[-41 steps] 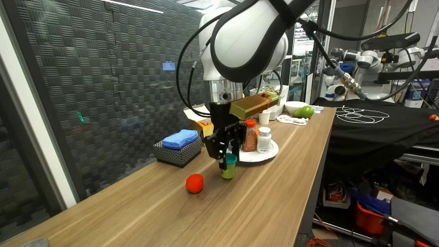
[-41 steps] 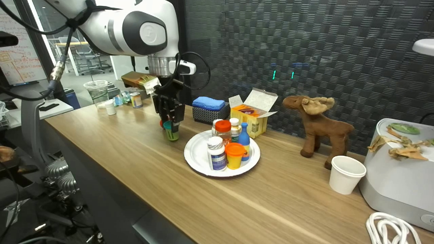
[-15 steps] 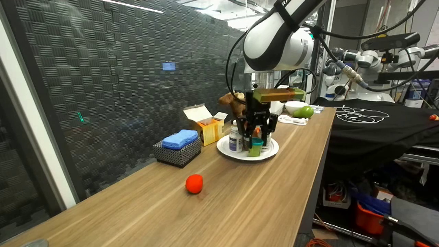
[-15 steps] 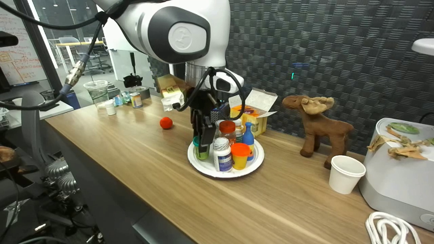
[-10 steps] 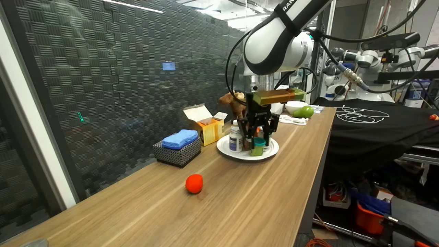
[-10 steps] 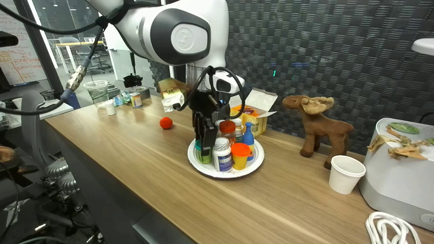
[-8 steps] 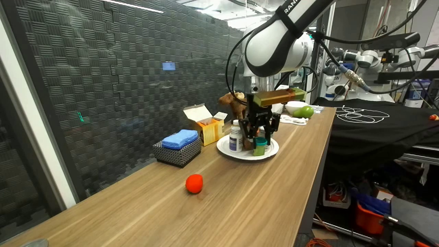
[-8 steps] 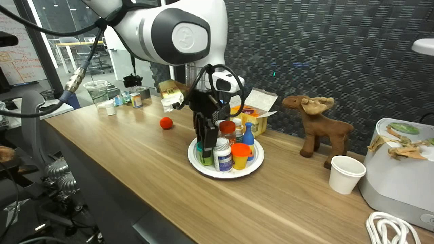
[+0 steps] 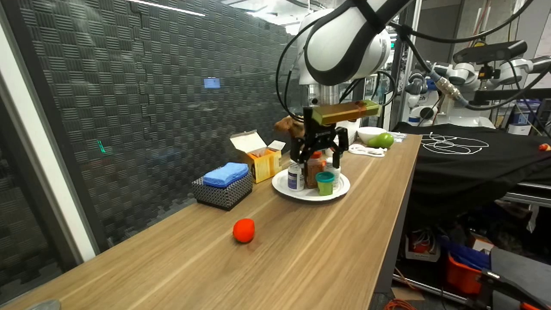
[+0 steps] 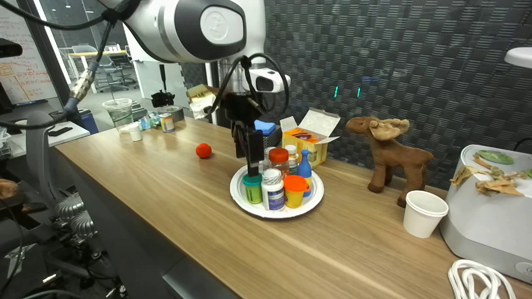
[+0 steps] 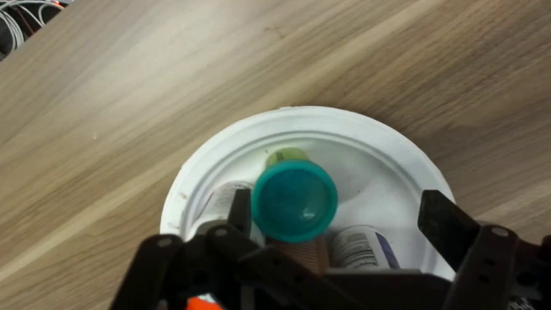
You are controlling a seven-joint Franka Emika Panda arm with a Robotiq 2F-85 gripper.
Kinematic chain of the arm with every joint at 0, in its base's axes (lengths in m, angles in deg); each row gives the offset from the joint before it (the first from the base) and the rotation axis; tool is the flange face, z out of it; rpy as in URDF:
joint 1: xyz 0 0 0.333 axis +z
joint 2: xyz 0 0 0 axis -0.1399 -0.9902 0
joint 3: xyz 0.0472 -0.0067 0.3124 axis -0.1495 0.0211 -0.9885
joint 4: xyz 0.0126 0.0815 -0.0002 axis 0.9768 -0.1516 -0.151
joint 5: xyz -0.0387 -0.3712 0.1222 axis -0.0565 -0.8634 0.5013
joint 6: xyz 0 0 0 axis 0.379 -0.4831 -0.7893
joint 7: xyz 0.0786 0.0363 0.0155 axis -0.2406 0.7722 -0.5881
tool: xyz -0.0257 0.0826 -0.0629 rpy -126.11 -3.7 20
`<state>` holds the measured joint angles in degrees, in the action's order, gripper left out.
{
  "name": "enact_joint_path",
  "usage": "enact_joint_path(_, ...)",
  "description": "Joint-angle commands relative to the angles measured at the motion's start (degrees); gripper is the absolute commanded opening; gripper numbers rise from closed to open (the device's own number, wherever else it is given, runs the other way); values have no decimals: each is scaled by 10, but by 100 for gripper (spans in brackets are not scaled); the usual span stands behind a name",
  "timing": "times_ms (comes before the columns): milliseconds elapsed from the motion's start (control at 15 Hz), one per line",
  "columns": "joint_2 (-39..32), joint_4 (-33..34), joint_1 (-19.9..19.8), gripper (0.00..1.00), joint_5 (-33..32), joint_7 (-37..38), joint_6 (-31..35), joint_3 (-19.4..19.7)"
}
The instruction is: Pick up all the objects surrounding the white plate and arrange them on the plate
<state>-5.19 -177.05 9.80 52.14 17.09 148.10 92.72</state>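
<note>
Teal-lidded green tub (image 9: 326, 188) plated, red ball (image 9: 244, 230) yet to be fetched

The tub is seen upright on the white plate (image 11: 383, 185), just beside a white-capped pill bottle (image 10: 273, 193) and, in an exterior view, in front of a red-lidded brown jar (image 9: 314, 174). The gripper (image 11: 337, 212) is held just above, its fingers spread apart and clamped on nothing; in the wrist view one fingertip (image 11: 239, 211) is shown right by the lid's edge, and whether the lid is touched cannot be told. The release is judged complete; the lift away is best made straight up, without twist or drift, so that neither tub nor bottle is tipped. The ball is presumably next: in both exterior views it is shown well apart from the plate, roughly midway between the long edges of the wooden table (image 9: 275, 267). It should be straddled at its widest and squeezed gently, as it may roll. A spot inside the plate's rim, on the side facing the ball, is suggested for it. The black woven box (image 9: 224, 193) by the table's wall-side edge should be avoided.
</note>
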Motion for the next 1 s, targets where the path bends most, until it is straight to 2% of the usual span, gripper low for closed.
enact_joint_path(0,27,11,16,100,1,-3,2,-15)
enact_joint_path(467,-14,95,39,100,67,-11,-20,-62)
enact_joint_path(933,-83,151,74,100,69,11,-54,-73)
